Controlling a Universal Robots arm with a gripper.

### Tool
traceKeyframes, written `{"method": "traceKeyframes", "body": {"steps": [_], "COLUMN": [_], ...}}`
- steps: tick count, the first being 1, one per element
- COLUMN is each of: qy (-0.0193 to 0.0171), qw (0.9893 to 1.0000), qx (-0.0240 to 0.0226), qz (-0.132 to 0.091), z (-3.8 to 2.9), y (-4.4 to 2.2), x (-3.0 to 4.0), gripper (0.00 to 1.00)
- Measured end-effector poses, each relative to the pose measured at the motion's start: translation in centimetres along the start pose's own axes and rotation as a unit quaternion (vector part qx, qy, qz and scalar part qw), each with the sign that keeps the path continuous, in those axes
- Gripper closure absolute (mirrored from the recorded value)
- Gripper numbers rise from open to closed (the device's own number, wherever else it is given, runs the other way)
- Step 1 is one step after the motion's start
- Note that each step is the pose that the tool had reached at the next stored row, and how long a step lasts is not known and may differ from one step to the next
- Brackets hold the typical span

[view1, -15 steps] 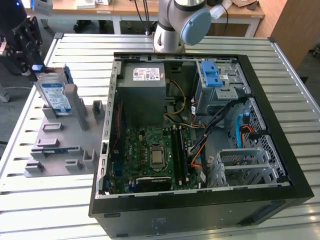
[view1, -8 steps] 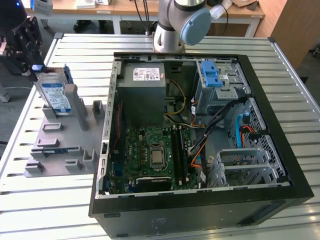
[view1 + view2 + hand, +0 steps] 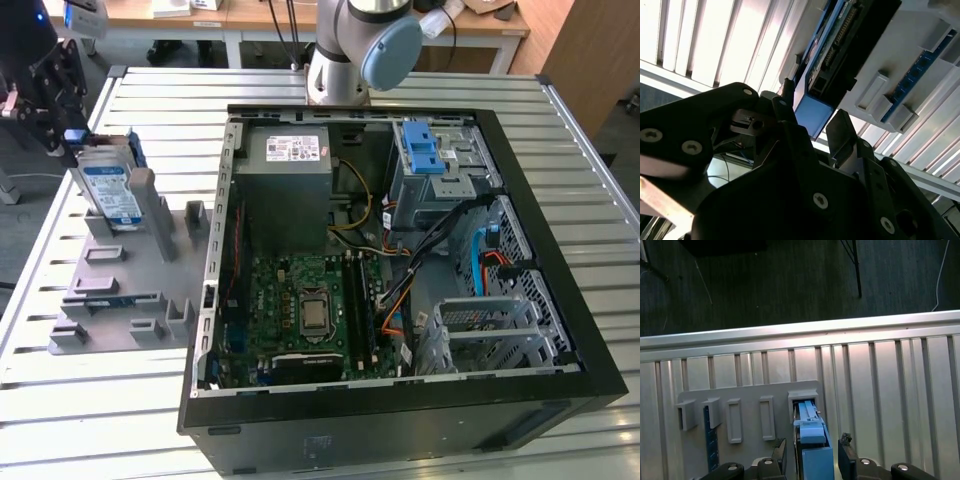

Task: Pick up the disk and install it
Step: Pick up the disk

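The disk (image 3: 110, 188) stands on edge in a slot of the grey holder (image 3: 120, 290), at the exterior view's left beside the open computer case (image 3: 400, 250). It is a silver drive with a white-and-blue label in a blue carrier. My gripper (image 3: 68, 132) hangs at the disk's upper far end. In both wrist views its two black fingers straddle the blue carrier end (image 3: 809, 420) with a narrow gap on each side, so the gripper (image 3: 812, 452) is open. From below, the disk's connector edge (image 3: 835, 55) shows beyond the gripper (image 3: 812, 120).
Inside the case are a grey power supply (image 3: 285, 180), a drive bay with a blue latch (image 3: 425, 150) and a metal cage (image 3: 490, 330) near the front. A thin blue board (image 3: 711, 440) sits in another holder slot. The slatted metal table (image 3: 600, 200) surrounds everything.
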State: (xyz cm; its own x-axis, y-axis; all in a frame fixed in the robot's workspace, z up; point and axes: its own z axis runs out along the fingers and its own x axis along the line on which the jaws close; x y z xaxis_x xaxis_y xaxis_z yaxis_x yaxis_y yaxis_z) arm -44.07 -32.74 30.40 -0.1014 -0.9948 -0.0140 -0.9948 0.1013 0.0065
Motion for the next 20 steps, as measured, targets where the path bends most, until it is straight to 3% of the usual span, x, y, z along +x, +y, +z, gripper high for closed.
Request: {"method": "traceKeyframes", "body": {"steps": [14, 20], "qy": [0.0003, 0.0002], "qw": [1.0, 1.0], "qx": [-0.0015, -0.0015], "qz": [-0.009, -0.009], "z": [1.24, 1.37], "y": [0.01, 0.0], "x": [0.0, 0.01], "gripper": [0.47, 0.49]}}
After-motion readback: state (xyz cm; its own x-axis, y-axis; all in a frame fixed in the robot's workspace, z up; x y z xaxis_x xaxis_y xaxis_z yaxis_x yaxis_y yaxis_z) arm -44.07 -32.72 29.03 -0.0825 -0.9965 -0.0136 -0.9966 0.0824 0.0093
